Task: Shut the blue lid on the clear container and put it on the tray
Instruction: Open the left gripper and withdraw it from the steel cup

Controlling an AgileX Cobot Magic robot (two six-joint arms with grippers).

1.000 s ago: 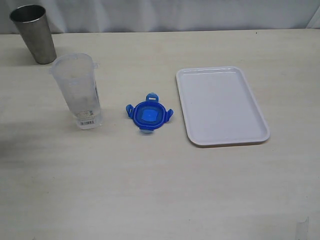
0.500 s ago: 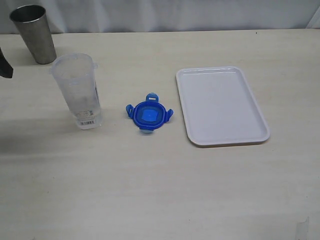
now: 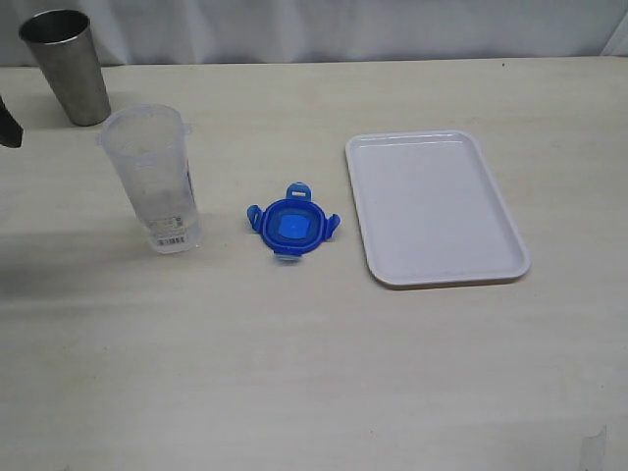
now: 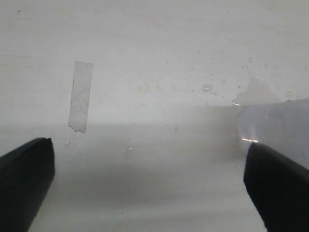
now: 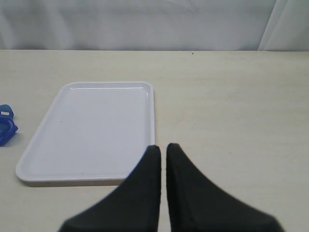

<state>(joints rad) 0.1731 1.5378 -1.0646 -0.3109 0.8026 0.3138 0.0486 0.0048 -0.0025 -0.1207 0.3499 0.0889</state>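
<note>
The clear container stands upright and uncovered on the table's left side. To its right the blue lid lies flat on the table with its flaps spread. Farther right lies the white tray, with nothing on it. One dark fingertip of my left gripper shows at the left edge, apart from the container. In the left wrist view my left gripper is open wide over bare table, the container's blurred wall beside one finger. My right gripper is shut and empty near the tray's corner; the lid shows at the frame edge.
A grey metal cup stands at the back left, behind the container. A strip of clear tape is stuck to the tabletop ahead of the left gripper.
A dark finger of the left gripper has come into the exterior view at the left edge. Container, lid and tray have not moved.
</note>
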